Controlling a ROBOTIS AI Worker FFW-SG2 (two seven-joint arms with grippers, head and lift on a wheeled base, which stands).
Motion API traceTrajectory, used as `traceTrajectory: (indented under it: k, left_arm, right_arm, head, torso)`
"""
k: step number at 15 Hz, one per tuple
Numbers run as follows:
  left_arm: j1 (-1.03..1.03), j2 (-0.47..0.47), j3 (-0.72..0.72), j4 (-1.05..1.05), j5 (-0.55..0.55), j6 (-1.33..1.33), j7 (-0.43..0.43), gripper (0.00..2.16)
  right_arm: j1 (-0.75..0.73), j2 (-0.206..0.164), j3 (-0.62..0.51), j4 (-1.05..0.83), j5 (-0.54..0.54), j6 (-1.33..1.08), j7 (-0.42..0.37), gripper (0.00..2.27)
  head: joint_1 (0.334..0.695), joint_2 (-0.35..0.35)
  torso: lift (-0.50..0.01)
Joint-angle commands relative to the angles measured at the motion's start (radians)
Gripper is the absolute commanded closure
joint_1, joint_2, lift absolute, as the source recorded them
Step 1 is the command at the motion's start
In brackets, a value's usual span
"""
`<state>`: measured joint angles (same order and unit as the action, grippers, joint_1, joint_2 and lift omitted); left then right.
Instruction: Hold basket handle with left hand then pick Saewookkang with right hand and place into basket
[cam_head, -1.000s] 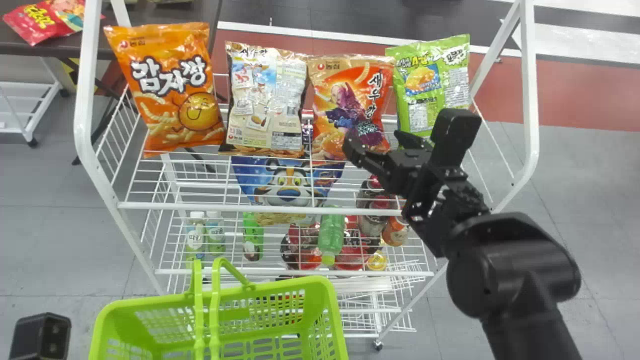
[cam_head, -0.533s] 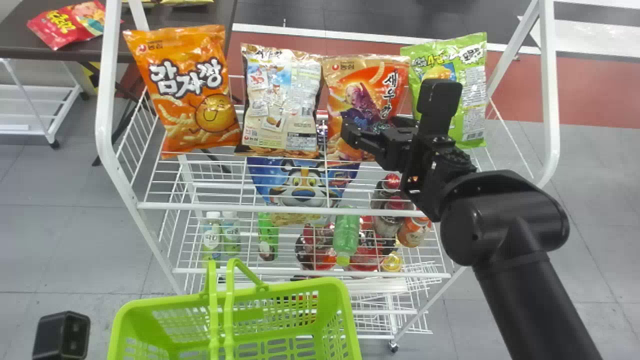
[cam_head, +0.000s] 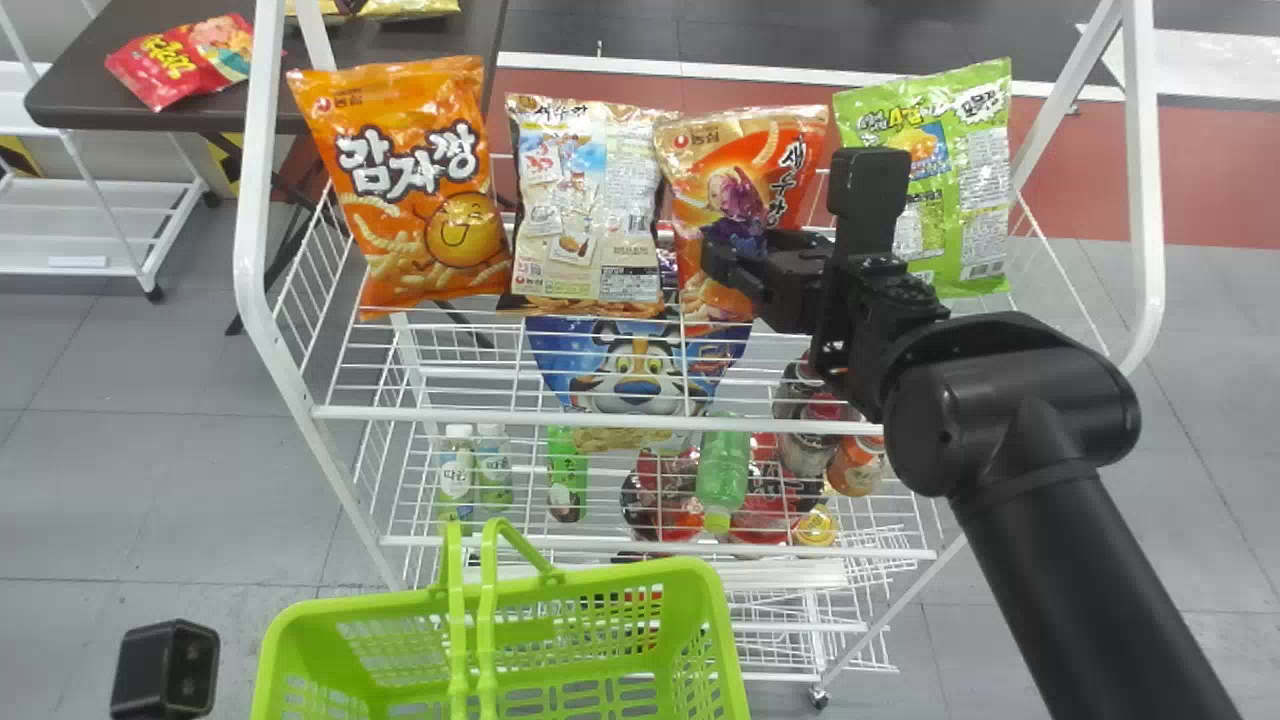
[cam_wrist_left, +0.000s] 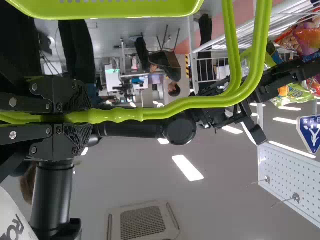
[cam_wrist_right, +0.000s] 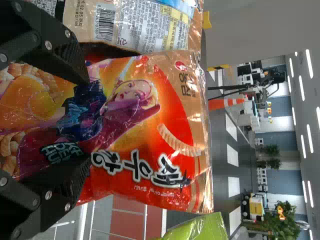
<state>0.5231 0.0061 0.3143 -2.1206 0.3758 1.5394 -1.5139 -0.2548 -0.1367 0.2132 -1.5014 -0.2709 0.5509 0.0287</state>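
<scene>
While left hand (cam_wrist_left: 82, 117)'s clamping handle (cam_wrist_left: 120, 116) | right hand (cam_wrist_right: 88, 124) gripping Saewookkang (cam_wrist_right: 150, 125), 1 o'clock | shallow pinch risking slip

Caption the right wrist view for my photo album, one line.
Black jaws gripping a red-and-orange snack bag, flanked by a pale bag and a green bag.

Adds up to four snack bags on the wire rack (cam_head: 255, 230): one orange bag (cam_head: 410, 190), one beige bag (cam_head: 588, 205), one red-orange bag (cam_head: 735, 185), one green bag (cam_head: 962, 185). Below, one blue bag (cam_head: 620, 385), two white-capped bottles (cam_head: 456, 478) (cam_head: 494, 473), one clear green bottle (cam_head: 723, 470) (too overlapped to count, the dark bottles (cam_head: 800, 450) nearby). On the tabletop (cam_head: 75, 90), one red packet (cam_head: 185, 60). Also one basket (cam_head: 640, 575) with two handles (cam_head: 457, 620) (cam_head: 488, 620).
</scene>
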Motion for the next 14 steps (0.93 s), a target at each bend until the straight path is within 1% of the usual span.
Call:
traceTrajectory:
  k: [1,3,4,7,10,14]
  left_arm:
    - [0.0,0.0,0.0,0.001,0.0,0.032,0.0,2.15]
    - [0.0,0.0,0.0,0.001,0.0,0.032,0.0,2.15]
    - [0.0,0.0,0.002,0.001,0.0,0.032,0.0,2.15]
    - [0.0,0.002,0.008,0.002,0.002,0.032,-0.003,2.15]
    - [-0.002,0.003,0.011,0.007,0.002,0.032,-0.003,2.15]
    - [-0.006,0.003,0.011,0.011,0.002,0.032,-0.003,2.15]
  right_arm:
    - [0.005,0.0,-0.003,0.0,-0.004,0.022,-0.007,1.95]
    - [0.012,0.0,-0.011,-0.003,0.005,0.022,-0.009,2.1]
    - [0.025,0.0,-0.015,-0.008,0.012,0.019,-0.024,2.19]
    - [0.063,0.0,-0.035,-0.063,0.027,0.013,-0.055,2.23]
    - [0.106,0.0,-0.061,-0.152,0.036,0.016,-0.055,2.24]
    - [0.149,-0.003,-0.067,-0.257,0.024,0.031,-0.044,2.24]
  head:
    - [0.695,-0.063]
    - [0.695,-0.067]
    - [0.695,-0.069]
    - [0.695,-0.085]
    - [0.695,-0.098]
    - [0.695,-0.104]
  torso:
    - [-0.019]
    - [-0.019]
    - [-0.019]
    - [-0.019]
    - [-0.019]
    - [-0.019]
